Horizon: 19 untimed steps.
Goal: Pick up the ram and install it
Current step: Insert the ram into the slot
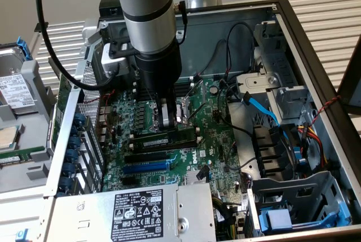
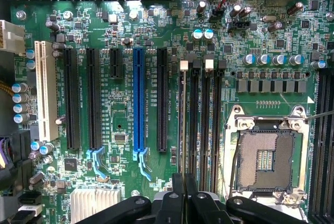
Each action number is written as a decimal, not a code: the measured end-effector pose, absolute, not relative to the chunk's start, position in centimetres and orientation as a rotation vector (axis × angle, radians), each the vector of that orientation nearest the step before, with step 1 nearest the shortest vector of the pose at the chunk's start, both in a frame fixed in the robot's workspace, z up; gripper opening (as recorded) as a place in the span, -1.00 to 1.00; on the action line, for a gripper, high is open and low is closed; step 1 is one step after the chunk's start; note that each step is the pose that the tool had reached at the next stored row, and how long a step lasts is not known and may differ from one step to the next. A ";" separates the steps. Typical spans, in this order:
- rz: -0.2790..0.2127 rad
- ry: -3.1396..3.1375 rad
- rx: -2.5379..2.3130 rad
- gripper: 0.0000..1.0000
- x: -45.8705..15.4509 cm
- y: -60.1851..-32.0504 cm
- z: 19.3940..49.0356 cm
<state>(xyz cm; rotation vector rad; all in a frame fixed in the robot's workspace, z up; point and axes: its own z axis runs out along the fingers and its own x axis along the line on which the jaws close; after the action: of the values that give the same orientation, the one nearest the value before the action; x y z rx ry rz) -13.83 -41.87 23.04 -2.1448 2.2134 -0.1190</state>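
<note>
1. Exterior view. The arm reaches down into an open computer case [image 1: 307, 50]. The CPU socket [image 1: 187, 109] on the motherboard [image 1: 217, 140] is the landmark.
2. The gripper [image 1: 165, 123] hangs just beside the CPU socket, over its edge on the side toward the blue slot [image 1: 145, 167].
3. The fingers are pressed together, tips pointing down.
4. The ram [image 1: 163, 139] stands on edge in a black slot just beside the CPU socket, between the socket and the blue slot, chips facing the blue slot.
5. The fingertips sit at the middle of the ram's upper edge. I cannot tell whether they pinch it or only touch it.
6. The power supply [image 1: 138, 211], label up, lies well past the blue slot from the CPU socket.
7. Wrist view. The CPU socket [image 2: 266, 158] is open, its contact field bare.
8. The gripper [image 2: 183, 195] is clenched, both black fingers [image 2: 177, 195] meeting over the memory slots beside the CPU socket.
9. The ram [image 2: 182, 125] shows edge-on as a thin strip in the memory slot farthest from the CPU socket and runs in under the fingertips.
10. The blue slot [image 2: 138, 98] lies beyond the ram from the CPU socket, with one black slot between.
</note>
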 end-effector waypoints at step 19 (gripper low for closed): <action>-0.119 2.212 -2.143 -0.76 -14.0 -41.9 23.0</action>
<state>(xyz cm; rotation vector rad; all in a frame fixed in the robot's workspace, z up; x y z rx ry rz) -13.97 -41.88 23.04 -2.1433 2.2120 -0.1194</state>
